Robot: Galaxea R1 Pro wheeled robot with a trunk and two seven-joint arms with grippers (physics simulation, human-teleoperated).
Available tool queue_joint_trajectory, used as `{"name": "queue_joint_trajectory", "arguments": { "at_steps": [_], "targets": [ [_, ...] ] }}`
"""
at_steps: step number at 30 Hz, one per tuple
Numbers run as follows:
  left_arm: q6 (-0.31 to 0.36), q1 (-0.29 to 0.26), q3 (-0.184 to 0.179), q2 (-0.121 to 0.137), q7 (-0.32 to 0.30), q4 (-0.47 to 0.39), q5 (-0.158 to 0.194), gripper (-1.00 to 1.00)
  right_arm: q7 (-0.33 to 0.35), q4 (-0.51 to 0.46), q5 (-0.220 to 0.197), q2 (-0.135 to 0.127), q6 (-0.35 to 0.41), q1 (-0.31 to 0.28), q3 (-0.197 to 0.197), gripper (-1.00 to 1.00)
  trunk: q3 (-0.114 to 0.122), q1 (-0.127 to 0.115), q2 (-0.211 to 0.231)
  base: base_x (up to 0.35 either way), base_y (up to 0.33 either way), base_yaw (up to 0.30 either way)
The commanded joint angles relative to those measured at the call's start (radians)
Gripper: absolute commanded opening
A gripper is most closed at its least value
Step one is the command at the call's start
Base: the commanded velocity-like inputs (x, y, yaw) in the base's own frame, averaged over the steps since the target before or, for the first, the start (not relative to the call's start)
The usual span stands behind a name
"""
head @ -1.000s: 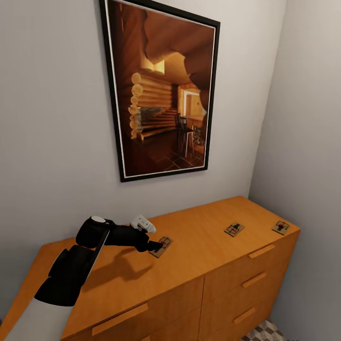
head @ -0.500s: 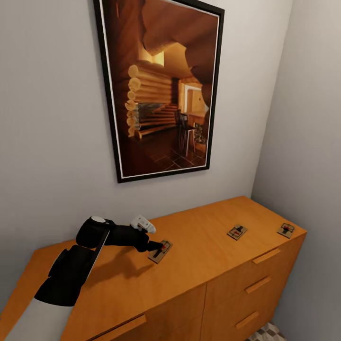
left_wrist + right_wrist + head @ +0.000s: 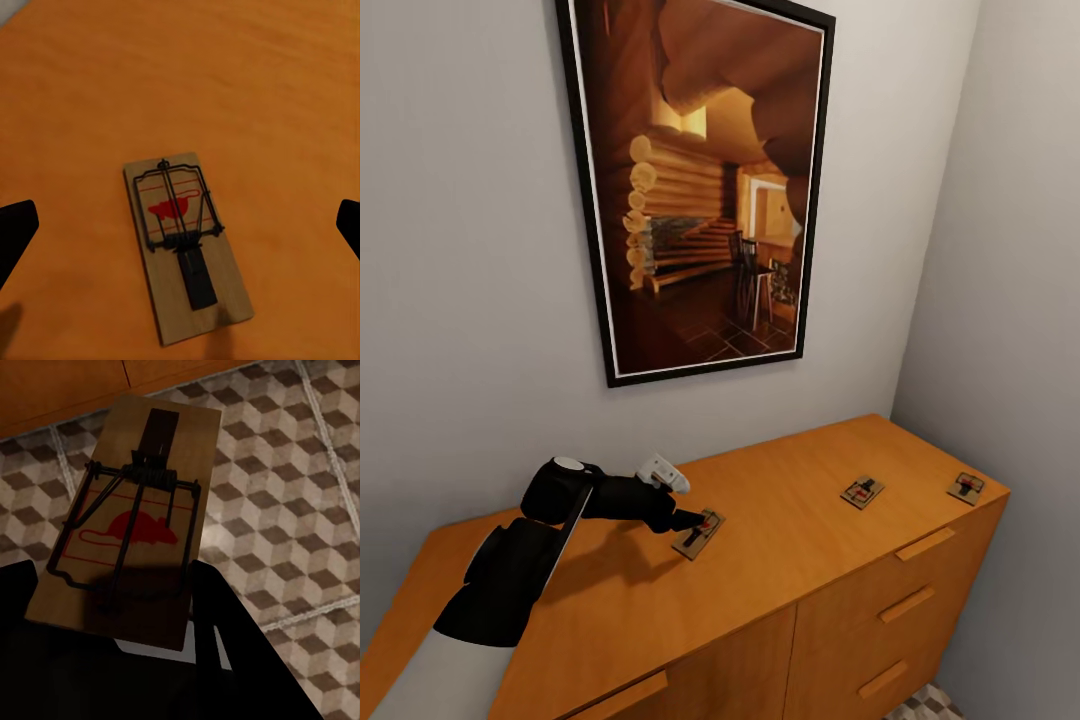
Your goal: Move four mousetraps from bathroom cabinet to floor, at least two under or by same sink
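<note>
The mousetrap [image 3: 187,244] under the left tool [image 3: 698,522] was a small flat rectangle of pale wood with a thin black wire frame, a dark bar along its middle and a red mouse silhouette printed beneath the wire. It lay flat on the smooth orange-brown top of the cabinet [image 3: 790,560], and in the left wrist view the two dark fingertips [image 3: 15,232] stood wide apart, one on either side of it and clear of its edges.

Two more mousetraps sat farther toward the robot's right on the same top: one [image 3: 862,491] near the middle, another [image 3: 966,487] close to the far corner by the side wall. The cabinet front showed slim bar handles [image 3: 925,544] of the same wood tone.

The right tool [image 3: 112,660] was clamped on a fourth mousetrap [image 3: 131,521] of the same make, its black fingers on either side of one end of the plate. Behind it lay the bathroom floor [image 3: 300,495], square tiles printed with a brown, beige and white cube pattern and pale grout lines, with the cabinet's wooden base along one edge.

A tall black-framed picture [image 3: 695,180] of a log-cabin interior hung on the plain grey wall above.
</note>
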Motion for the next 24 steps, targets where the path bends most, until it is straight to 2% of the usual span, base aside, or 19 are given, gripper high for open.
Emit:
{"name": "queue_joint_trajectory", "arguments": {
  "at_steps": [1,12,24],
  "targets": [
    [0.004,-0.001,-0.004,0.0,-0.01,-0.001,-0.011,1.0,-0.003,0.001,0.003,0.0,-0.003,-0.001,0.004,-1.0,-0.001,0.0,-0.001,0.0,0.0,0.0],
    [0.003,-0.001,-0.014,0.0,-0.01,0.001,-0.011,1.0,-0.003,0.001,0.003,0.0,-0.003,-0.001,0.004,-1.0,-0.001,0.0,-0.001,0.0,0.0,0.0],
    [0.003,-0.001,-0.046,-0.001,-0.008,0.001,-0.011,1.0,-0.003,0.001,0.003,0.0,-0.003,-0.001,0.004,-1.0,-0.006,0.0,-0.001,0.0,0.0,0.0]
  ]
}}
